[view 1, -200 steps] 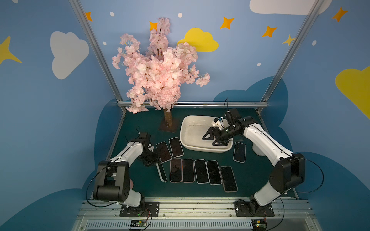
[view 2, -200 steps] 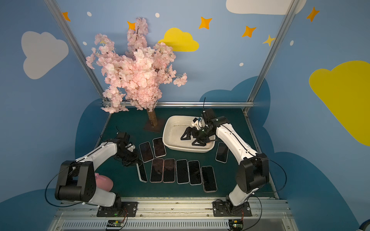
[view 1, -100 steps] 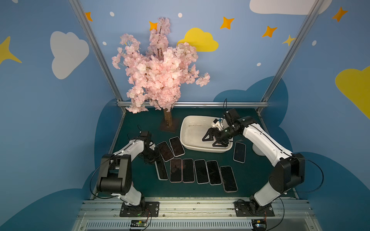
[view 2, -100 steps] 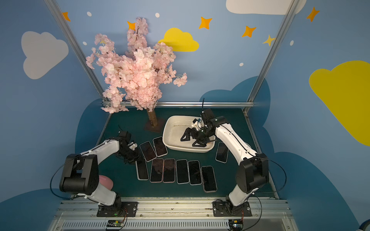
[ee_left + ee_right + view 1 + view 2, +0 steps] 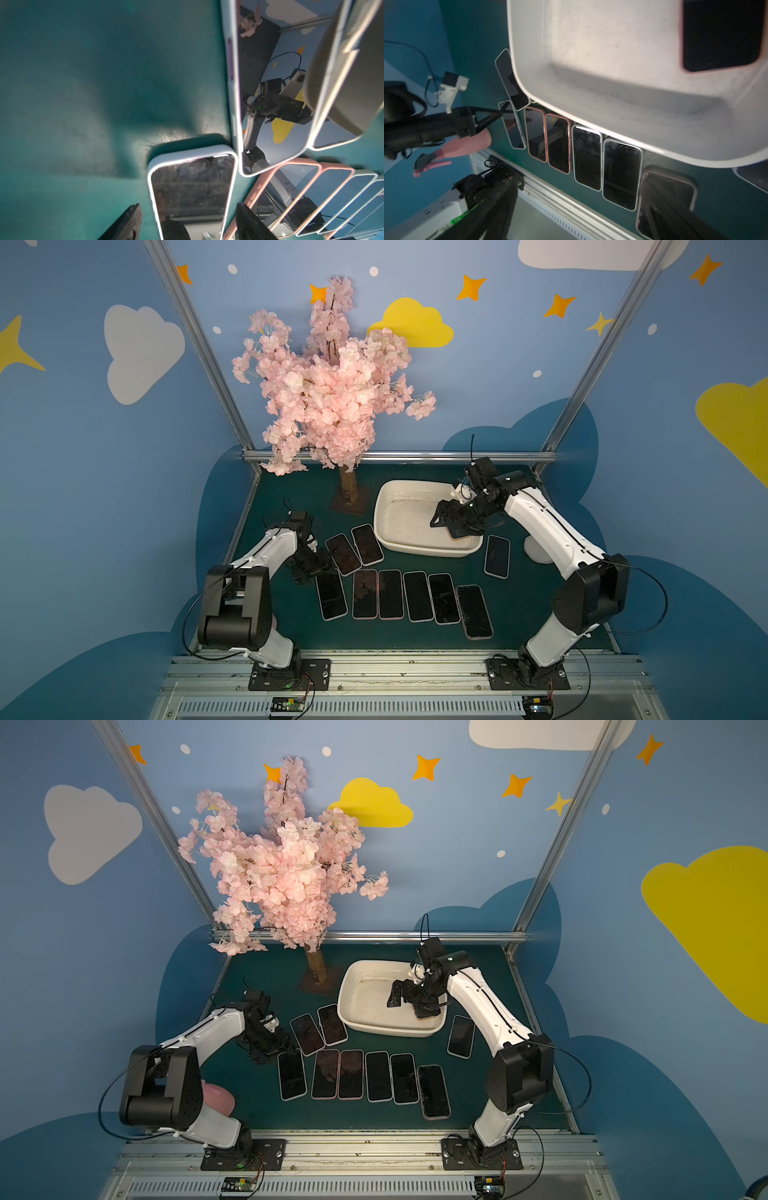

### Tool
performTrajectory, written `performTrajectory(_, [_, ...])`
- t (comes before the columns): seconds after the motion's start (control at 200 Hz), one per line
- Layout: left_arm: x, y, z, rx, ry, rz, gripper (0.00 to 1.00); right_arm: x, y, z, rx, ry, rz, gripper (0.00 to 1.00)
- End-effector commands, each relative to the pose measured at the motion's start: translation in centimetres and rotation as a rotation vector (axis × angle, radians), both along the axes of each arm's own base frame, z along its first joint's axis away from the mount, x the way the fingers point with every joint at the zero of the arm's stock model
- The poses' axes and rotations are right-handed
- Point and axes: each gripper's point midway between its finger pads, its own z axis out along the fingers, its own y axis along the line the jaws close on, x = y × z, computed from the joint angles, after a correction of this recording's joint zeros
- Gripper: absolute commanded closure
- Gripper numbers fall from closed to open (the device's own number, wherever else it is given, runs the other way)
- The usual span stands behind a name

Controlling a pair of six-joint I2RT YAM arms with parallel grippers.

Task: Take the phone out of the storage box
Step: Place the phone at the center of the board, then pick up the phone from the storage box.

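In the storage box (image 5: 419,548): pink-cased phone (image 5: 720,35) lying flat on the floor, screen up.
Right gripper (image 5: 446,527): over the box, jaws wide apart, holding nothing.
Left gripper (image 5: 188,207): jaws parted, straddling but not gripping a white-cased phone (image 5: 191,187) on the green mat (image 5: 83,104).

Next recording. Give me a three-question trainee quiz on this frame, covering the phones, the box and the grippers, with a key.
1. Count: how many phones lie on the green mat outside the storage box?
2. True or false: the storage box is empty.
3. Which gripper hovers over the storage box, left or right?
Key: 1. Nine. 2. False: a pink-cased phone lies inside. 3. The right gripper.
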Motion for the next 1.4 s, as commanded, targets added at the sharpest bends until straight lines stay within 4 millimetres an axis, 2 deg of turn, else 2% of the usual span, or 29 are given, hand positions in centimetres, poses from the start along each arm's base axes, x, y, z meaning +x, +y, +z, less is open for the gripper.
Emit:
performTrajectory(0.0, [-0.3,0.2,1.8,0.003,-0.012,0.012,0.21,1.7,-2.7,-2.8,-0.186,-0.016,0.057,0.01])
performTrajectory(0.175, [-0.5,-0.7,4.2,-0.052,-0.071,0.063,0.16,5.2,-3.4,-5.7,-0.254,-0.025,0.133,0.01])
performTrajectory(0.225, [-0.7,-1.6,5.2,-0.109,-0.094,0.084,0.0,6.1,-3.5,-6.6,-0.257,-0.011,0.137,0.01])
performTrajectory(0.446, [-2.1,-4.1,9.3,-0.253,-0.24,0.171,0.0,9.1,-4.5,-9.4,-0.354,-0.014,0.175,0.01])
performTrajectory(0.596, [-3.2,-5.7,10.8,-0.355,-0.294,0.224,0.0,10.5,-4.9,-11.3,-0.375,0.014,0.175,0.01])
performTrajectory(0.926, [-3.5,-7.5,11.6,-0.45,-0.304,0.193,0.0,12.5,-5.6,-15.3,-0.463,0.056,0.196,0.01])
performTrajectory(1.176, [-2.6,-7.8,11.5,-0.452,-0.294,0.183,0.0,13.4,-6.6,-16.5,-0.537,0.059,0.196,0.01])
performTrajectory(1.392, [-2.2,-7.9,11.1,-0.448,-0.282,0.175,0.0,13.4,-7.2,-17.2,-0.584,0.068,0.208,0.01])
